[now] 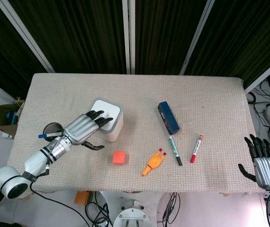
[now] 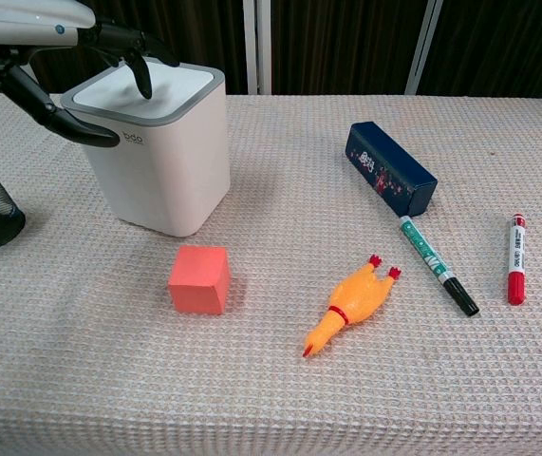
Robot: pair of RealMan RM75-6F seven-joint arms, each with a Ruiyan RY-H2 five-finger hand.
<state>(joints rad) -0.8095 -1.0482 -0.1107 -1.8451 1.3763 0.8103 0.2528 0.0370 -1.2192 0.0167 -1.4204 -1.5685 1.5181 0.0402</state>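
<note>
White bin (image 2: 161, 157) stands upright behind red cube (image 2: 199, 278): left robot hand (image 1: 84, 127) spread apart over lid, empty.

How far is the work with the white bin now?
Done: the left hand has its fingers over the lid of the white bin. In hand: nothing is gripped; the fingers are spread. Left: the bin stands on the table, unlifted. The right hand is open at the table's edge.

Dark curtains (image 1: 78, 33) behind cloth-covered table (image 1: 210, 90)
</note>
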